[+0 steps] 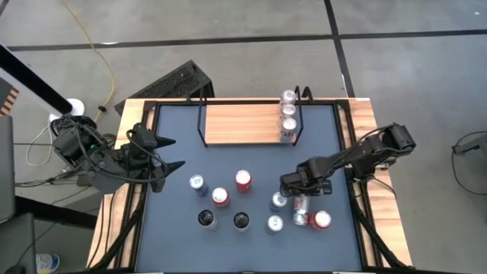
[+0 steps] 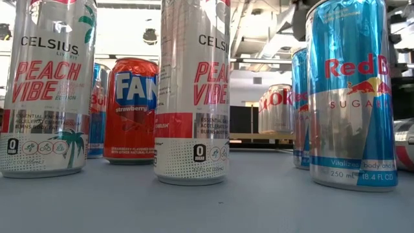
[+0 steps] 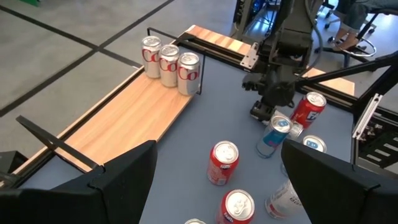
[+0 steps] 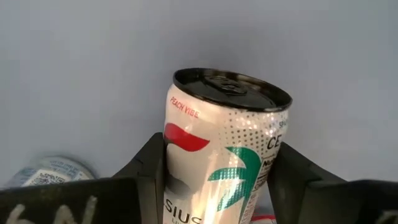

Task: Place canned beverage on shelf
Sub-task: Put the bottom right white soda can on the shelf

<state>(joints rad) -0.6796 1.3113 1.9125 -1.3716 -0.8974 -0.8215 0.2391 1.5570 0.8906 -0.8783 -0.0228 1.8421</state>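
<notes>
Between our right end effector's [image 4: 214, 180] fingers lies a Celsius can [image 4: 224, 149], grip closing, unconfirmed. Next we clamp, then release the can on the table. Our left end effector [image 1: 176, 154] waits released.

Grey floor [image 1: 228, 23] w/ black lines, yellow cable [image 1: 97, 53]

shelf [image 1: 240, 124] left part free – three cans [image 1: 288, 109] at right end
</notes>
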